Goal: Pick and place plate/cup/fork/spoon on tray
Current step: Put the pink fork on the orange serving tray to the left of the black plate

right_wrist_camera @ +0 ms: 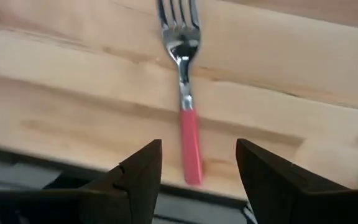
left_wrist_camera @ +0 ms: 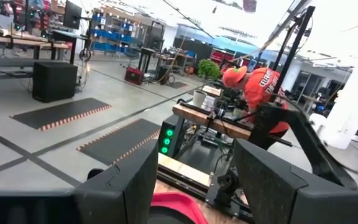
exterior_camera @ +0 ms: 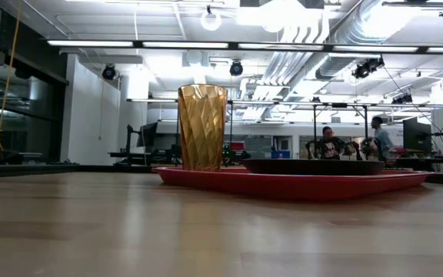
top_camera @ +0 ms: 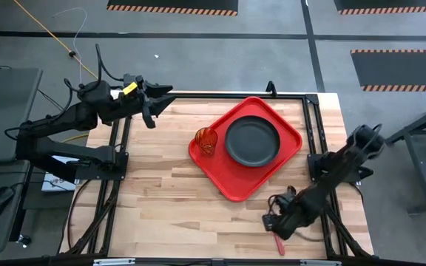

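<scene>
The red tray (top_camera: 231, 181) lies at the table's middle right. The dark plate (top_camera: 252, 140) lies flat in it, and the amber cup (top_camera: 207, 139) stands upright at its left corner; both show in the low view, cup (exterior_camera: 202, 127) and plate (exterior_camera: 314, 166). The fork (right_wrist_camera: 187, 93) lies flat on the wood near the table's near right edge, its red handle (top_camera: 278, 244) showing in the high view. My right gripper (right_wrist_camera: 197, 165) is open just above the fork, a finger on either side of the handle, touching nothing. My left gripper (left_wrist_camera: 194, 180) is open and empty at the far left edge. The spoon is out of view.
The table's near edge and a dark frame rail (right_wrist_camera: 36, 180) lie right by the fork's handle end. Bare wood (top_camera: 161, 192) spreads left of the tray. Black frame posts (top_camera: 313, 159) stand beside the tray's right corner.
</scene>
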You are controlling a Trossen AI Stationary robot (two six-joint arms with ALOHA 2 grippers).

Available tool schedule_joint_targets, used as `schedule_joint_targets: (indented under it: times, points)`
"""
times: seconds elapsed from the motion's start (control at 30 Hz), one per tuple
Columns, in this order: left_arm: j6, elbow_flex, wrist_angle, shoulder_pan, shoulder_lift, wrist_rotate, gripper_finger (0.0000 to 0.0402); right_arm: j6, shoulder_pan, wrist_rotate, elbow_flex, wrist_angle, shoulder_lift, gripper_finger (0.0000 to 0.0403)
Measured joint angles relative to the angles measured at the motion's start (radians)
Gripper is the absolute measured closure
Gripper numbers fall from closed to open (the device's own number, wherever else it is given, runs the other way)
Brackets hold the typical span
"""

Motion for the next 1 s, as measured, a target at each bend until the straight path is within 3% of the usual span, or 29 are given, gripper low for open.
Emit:
schedule_joint_targets:
  times: [0.2,0.6,0.73,0.9,1.0]
  points:
    - [0.0,0.0,0.0,0.0,0.0,0.0,0.0202,-0.029,-0.015,-0.004,0.052,0.003,0.136,0.0207]
    - [0.001,0.0,0.0,0.0,0.0,0.0,0.0202,-0.049,-0.008,-0.024,0.059,0.08,0.258,0.0213]
    - [0.001,0.0,0.0,0.0,0.0,0.0,0.0202,-0.054,-0.01,-0.04,0.059,0.045,0.266,0.0258]
    - [0.037,0.0,-0.002,0.001,-0.004,-0.001,0.0202,-0.162,-0.03,-0.033,0.051,-0.048,0.225,0.0379]
    - [0.062,0.001,-0.001,0.0,-0.019,-0.015,0.0202,-0.254,-0.057,-0.005,0.048,-0.129,0.136,0.0378]
